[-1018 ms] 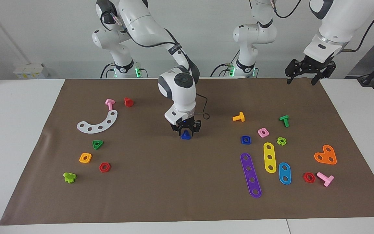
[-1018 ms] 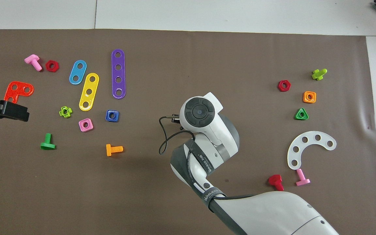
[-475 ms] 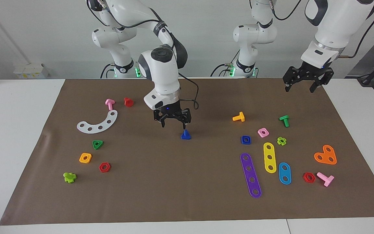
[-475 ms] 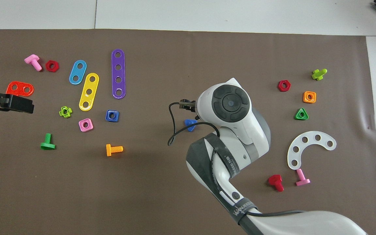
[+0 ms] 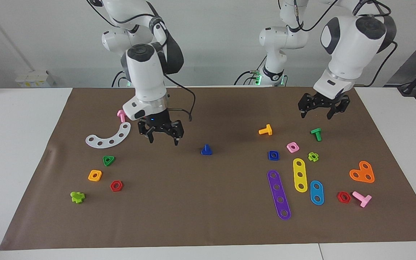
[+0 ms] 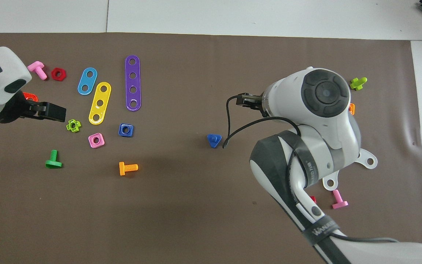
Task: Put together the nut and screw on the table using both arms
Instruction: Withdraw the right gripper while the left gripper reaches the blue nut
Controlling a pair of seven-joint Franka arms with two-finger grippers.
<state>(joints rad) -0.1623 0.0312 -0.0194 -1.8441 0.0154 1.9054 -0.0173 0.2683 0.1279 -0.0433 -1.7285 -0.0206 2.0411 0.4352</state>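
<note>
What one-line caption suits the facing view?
Blue screw stands alone mid-mat; right end effector hovers open beside it, left end effector above green bolt.

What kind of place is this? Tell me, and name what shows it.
Probably a robotics lab bench: two white jointed robot arms stand at a white tabletop with a brown paper-like mat, strewn with small plastic toy parts such as a dark-blue triangular-headed bolt.

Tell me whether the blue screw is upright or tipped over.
Upright: the screw rests on its flat triangular head, shaft pointing up, on the mat, free of both grippers.
</note>
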